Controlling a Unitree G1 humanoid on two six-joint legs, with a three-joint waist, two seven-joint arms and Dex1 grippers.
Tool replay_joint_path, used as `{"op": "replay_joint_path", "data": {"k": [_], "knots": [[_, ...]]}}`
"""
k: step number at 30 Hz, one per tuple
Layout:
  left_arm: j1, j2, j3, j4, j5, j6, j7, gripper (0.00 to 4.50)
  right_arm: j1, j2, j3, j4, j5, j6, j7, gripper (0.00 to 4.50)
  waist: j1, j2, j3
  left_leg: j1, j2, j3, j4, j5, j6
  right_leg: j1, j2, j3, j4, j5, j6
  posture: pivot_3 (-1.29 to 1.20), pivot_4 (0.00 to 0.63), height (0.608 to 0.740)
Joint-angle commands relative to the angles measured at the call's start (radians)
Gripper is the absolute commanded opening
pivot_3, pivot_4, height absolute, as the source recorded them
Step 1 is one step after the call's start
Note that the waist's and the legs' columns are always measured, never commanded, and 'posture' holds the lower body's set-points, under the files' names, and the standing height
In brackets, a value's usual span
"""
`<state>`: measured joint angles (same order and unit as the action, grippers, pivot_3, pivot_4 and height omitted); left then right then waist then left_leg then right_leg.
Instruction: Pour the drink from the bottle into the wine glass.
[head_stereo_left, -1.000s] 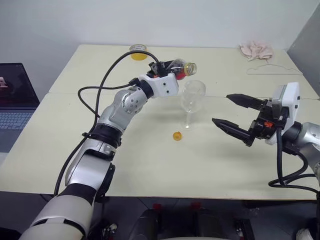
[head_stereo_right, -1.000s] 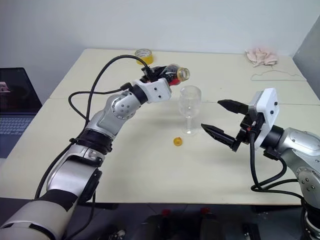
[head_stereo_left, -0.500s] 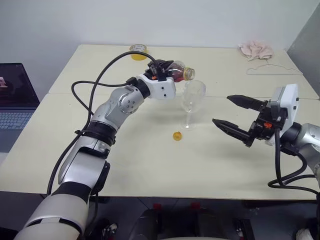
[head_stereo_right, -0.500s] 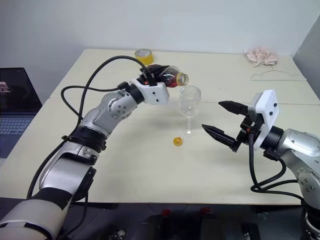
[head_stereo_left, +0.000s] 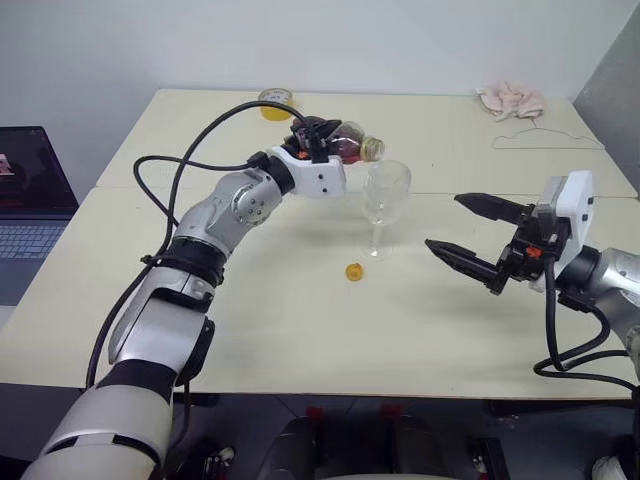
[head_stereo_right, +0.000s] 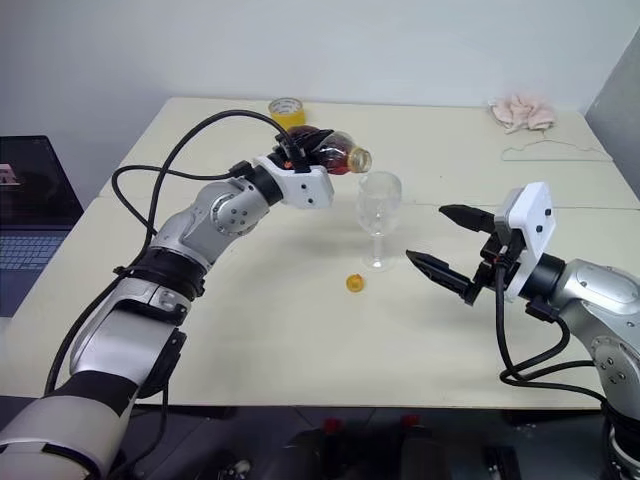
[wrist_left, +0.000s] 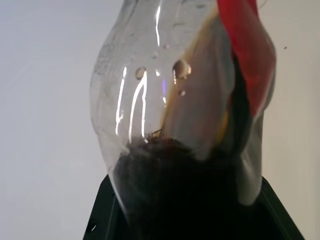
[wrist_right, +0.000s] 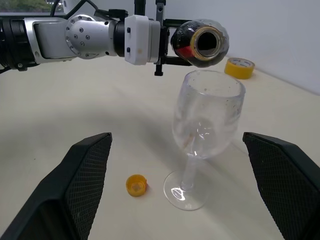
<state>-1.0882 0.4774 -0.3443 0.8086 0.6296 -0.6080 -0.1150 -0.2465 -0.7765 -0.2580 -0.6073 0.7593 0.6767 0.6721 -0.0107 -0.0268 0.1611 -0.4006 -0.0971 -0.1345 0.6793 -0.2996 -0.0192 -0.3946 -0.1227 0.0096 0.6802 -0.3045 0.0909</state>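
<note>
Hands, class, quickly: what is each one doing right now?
Left hand: closed on the bottle, tipped above the wine glass.
Right hand: open, holding nothing.

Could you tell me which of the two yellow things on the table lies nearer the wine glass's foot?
The small yellow cap, lying just beside the wine glass; the yellow tape roll sits far back.

Landmark: wine glass (head_stereo_left: 384, 207). Above its rim, the tilted bottle (head_stereo_left: 345, 141) in the left gripper (head_stereo_left: 318, 140) is blocking access. A yellow cap (head_stereo_left: 354, 271) is lying near its foot. Bare tabletop (head_stereo_left: 300, 330) is lying open between the wine glass and the right gripper (head_stereo_left: 461, 233), whose fingers are spreading wide.
</note>
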Motion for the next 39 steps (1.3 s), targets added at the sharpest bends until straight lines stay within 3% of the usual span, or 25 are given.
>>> {"op": "replay_joint_path", "data": {"k": [1,39], "knots": [[-0.054,0.016,0.005,-0.013,0.006,-0.027,0.038,1.35,0.002,0.002,-0.013,-0.015,-0.006,-0.022,-0.007,4.5,0.0,0.0,0.0,0.0,0.0,0.0,0.0,0.0,0.0,0.0,0.0,0.0,0.0,0.0,0.0,0.0,0.15,0.74],[-0.162,0.044,-0.078,0.09,0.129,-0.077,0.143,1.35,-0.003,0.019,0.019,-0.005,-0.033,-0.035,-0.004,4.5,-0.008,0.0,0.0,-0.001,0.0,0.0,0.0,0.0,0.0,-0.001,0.0,0.0,0.001,0.0,0.0,0.0,0.15,0.74]]}}
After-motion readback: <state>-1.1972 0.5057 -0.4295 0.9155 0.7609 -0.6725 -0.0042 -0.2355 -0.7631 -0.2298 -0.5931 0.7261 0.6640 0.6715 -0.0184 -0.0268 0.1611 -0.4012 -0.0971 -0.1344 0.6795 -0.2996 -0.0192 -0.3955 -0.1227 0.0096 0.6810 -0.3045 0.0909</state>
